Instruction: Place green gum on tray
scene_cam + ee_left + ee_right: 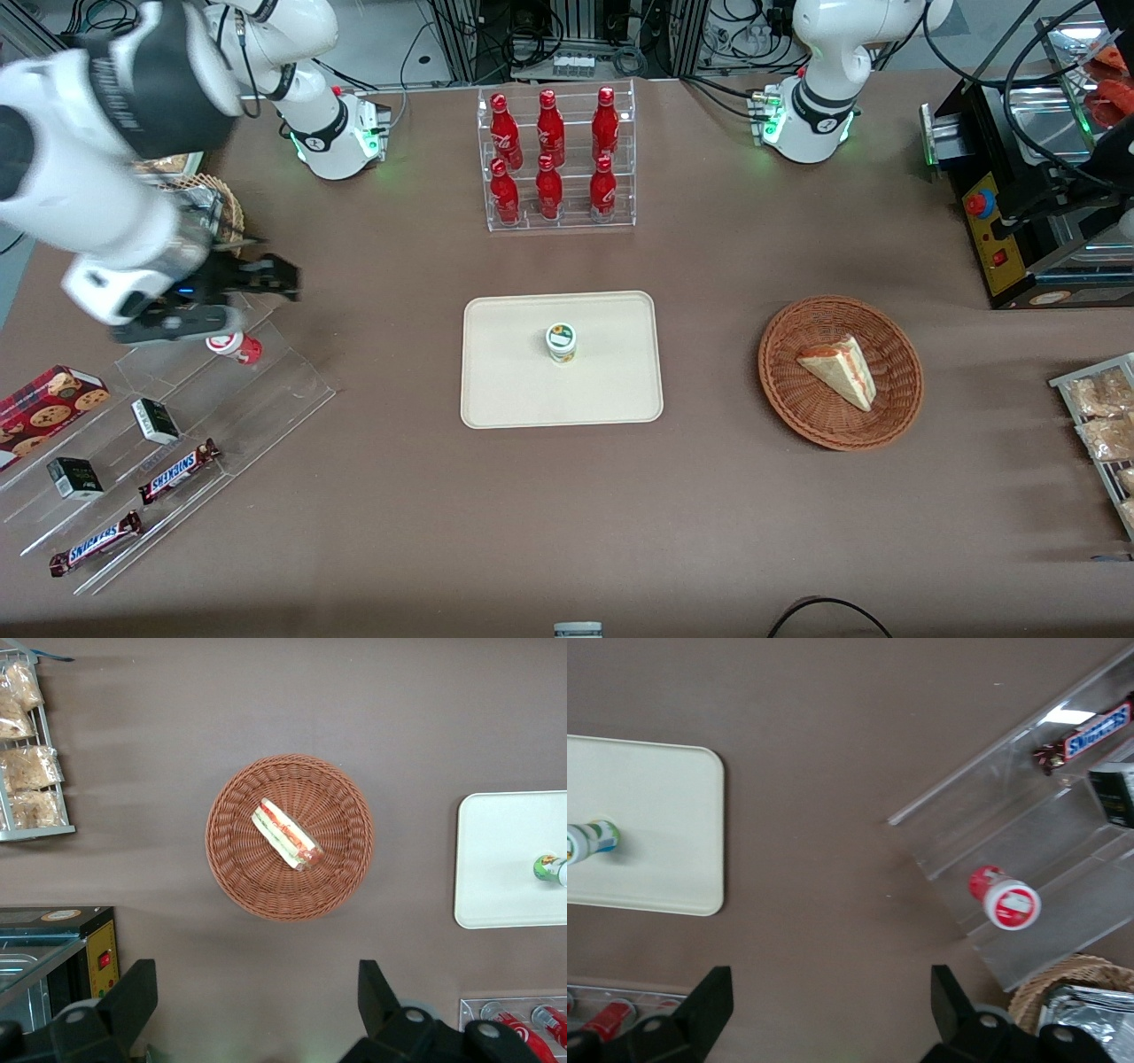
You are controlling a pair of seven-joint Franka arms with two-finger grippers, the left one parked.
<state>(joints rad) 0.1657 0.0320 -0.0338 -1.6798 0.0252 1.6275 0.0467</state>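
Snickers bars (95,543) lie lowest on the clear acrylic stepped stand (266,390), glossy brown wrappers beside small dark boxes (74,478); higher on the same stand sits the red-lidded gum bottle (236,346), a smooth red plastic cylinder standing upright. High above that bottle hangs the gripper (831,1010), jaws spread wide with nothing between them, well apart from the tray (496,390). Upright near the middle of that flat beige tray, with its rounded corners and low rim, stands the green gum (561,342), a small round white bottle with a green-rimmed lid; the placing looks done. Risk now, as I judge it: the open fingers sit high above the red bottle and the slick acrylic steps; a careless descent or sweep could knock the bottle rolling or shove the stand; any return over the tray could topple the light, narrow gum bottle on that smooth surface. Brown matte cloth covers the table (443,532); a woven wicker basket (899,399) holds a sandwich wedge (840,369).
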